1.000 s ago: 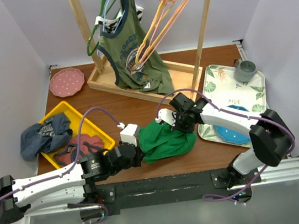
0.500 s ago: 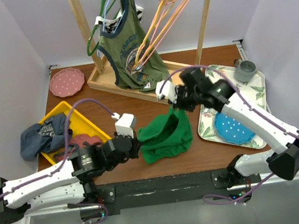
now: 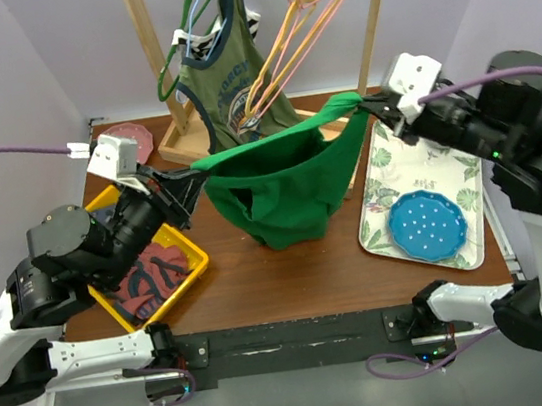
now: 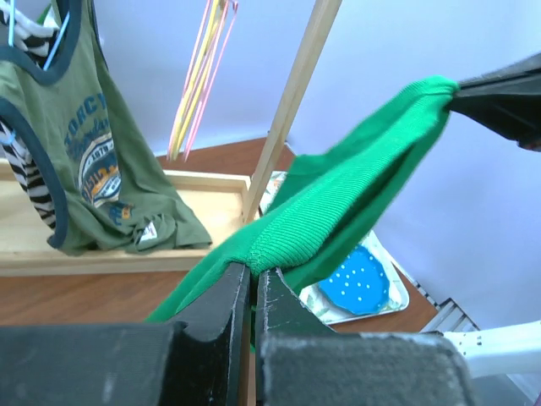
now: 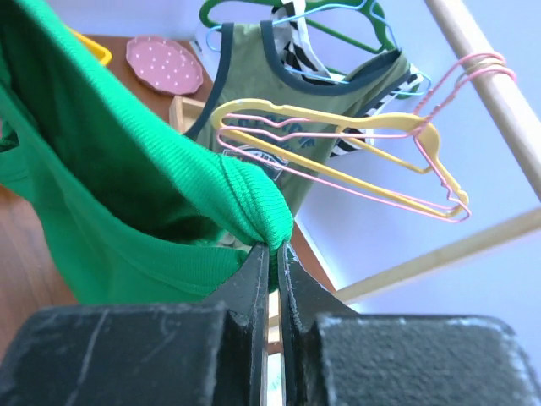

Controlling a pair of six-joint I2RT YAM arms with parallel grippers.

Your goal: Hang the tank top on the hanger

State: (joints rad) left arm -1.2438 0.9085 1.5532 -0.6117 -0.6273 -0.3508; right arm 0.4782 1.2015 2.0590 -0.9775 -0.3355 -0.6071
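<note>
The bright green tank top (image 3: pixel 284 186) hangs stretched in the air between both grippers, above the table. My left gripper (image 3: pixel 196 173) is shut on its left shoulder strap (image 4: pixel 270 241). My right gripper (image 3: pixel 366 102) is shut on its right strap (image 5: pixel 254 199). The yellow-orange hanger (image 3: pixel 276 56) hangs on the wooden rack's rail, just behind the raised top, among pink hangers; it also shows in the right wrist view (image 5: pixel 338 135) and edge-on in the left wrist view (image 4: pixel 196 76).
The wooden rack (image 3: pixel 370 43) also holds an olive printed top (image 3: pixel 232 102) and a dark green hanger (image 3: pixel 172 70). A yellow bin (image 3: pixel 175 277) with clothes is at left, a pink plate (image 3: pixel 121 143) behind it. A floral tray (image 3: pixel 386 161) with a blue plate (image 3: pixel 428 226) and grey cup (image 3: pixel 442 126) is at right.
Both arms have lifted the tank top from the table high into the air and pulled apart, stretching it between them in front of the rack.
</note>
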